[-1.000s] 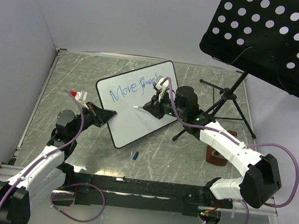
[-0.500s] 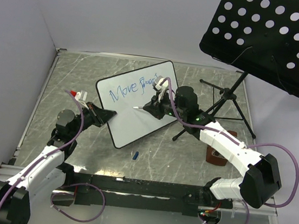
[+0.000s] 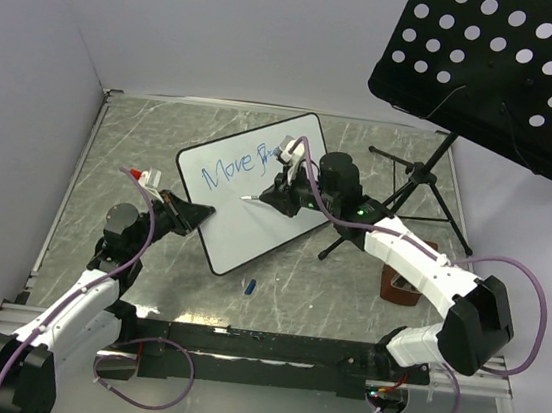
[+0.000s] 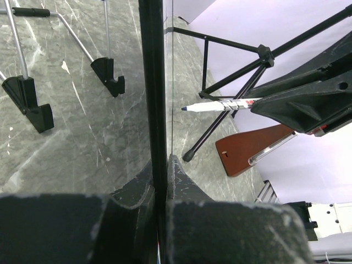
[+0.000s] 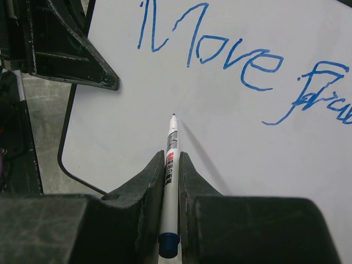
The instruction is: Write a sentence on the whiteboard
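I see the whiteboard (image 3: pixel 231 229) propped up slantwise over the middle of the gray surface (image 3: pixel 143 140). My left fingers (image 3: pixel 194 214) are pinched tight on the whiteboard's near left rim. In the left wrist view they (image 4: pixel 159 176) squeeze the thin black rim (image 4: pixel 153 82) from both sides.

My right fingers (image 3: pixel 275 198) are over the middle of the whiteboard. They are closed snug around a white marker (image 3: pixel 255 198) with a blue tip. In the right wrist view the marker (image 5: pixel 171 148) sticks out between the fingers (image 5: pixel 170 165) and points at a bare white spot under the writing. From the left wrist I see a small gap between the marker tip (image 4: pixel 220 104) and the whiteboard.

The sentence (image 3: pixel 233 166) is in blue on the far part of the whiteboard. I can read "Move" (image 5: pixel 242 66). A second word comes after it, but I cannot read it for sure.

A small blue cap (image 3: pixel 249 286) lies on the surface just past the whiteboard's near corner. A black music stand (image 3: pixel 495 67) with holes is to the right of the whiteboard, and a brown block (image 3: pixel 403 283) lies near the stand's legs.
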`<control>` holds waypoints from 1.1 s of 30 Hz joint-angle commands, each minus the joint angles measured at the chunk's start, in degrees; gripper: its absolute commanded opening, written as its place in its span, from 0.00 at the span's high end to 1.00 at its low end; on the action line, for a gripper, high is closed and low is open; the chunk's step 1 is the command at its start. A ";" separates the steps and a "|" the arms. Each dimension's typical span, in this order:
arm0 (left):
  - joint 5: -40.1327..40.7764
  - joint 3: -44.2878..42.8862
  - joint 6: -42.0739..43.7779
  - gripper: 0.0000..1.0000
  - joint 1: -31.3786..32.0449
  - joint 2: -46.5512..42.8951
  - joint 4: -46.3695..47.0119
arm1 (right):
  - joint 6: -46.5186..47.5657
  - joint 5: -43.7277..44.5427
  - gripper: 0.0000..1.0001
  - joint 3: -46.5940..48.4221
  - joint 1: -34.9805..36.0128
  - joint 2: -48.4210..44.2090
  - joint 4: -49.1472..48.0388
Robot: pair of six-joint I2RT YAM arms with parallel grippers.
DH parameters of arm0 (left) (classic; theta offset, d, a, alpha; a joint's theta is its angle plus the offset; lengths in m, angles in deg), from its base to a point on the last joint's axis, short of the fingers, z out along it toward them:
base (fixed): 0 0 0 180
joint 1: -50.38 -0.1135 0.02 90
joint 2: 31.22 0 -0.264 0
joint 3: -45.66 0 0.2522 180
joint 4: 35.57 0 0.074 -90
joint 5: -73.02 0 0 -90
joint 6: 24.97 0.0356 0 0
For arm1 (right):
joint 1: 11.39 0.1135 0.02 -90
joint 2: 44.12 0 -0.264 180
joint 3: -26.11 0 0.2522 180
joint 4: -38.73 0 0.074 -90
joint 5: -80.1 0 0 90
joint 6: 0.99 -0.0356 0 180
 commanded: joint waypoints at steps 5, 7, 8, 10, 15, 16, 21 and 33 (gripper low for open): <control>-2.15 -0.48 0.60 0.99 0.80 -1.73 4.49 | -0.50 -0.41 1.00 3.41 0.46 1.70 -1.48; -2.15 -0.57 0.51 0.99 0.80 -1.73 4.67 | -0.32 -0.14 1.00 3.76 0.55 2.23 -1.22; -2.24 -0.57 0.51 0.99 0.80 -1.64 4.76 | -0.32 -0.14 1.00 3.76 0.55 2.40 -1.13; -2.33 -0.75 0.60 0.99 0.80 -1.55 4.76 | -0.24 -0.14 1.00 3.68 0.55 2.76 -1.13; -2.15 -0.92 0.95 0.99 0.80 -1.73 4.32 | 0.38 -0.49 1.00 3.68 0.72 3.11 0.37; -2.15 -0.92 1.04 0.99 0.80 -1.64 4.23 | 0.55 -0.49 1.00 3.50 0.72 3.11 0.80; -2.07 -1.10 1.21 0.99 0.80 -1.55 4.32 | 1.43 -1.19 1.00 2.36 0.72 2.15 2.21; -2.07 -0.92 1.39 0.99 0.80 -0.15 5.11 | 4.42 -3.57 1.00 -2.21 0.90 -1.55 6.34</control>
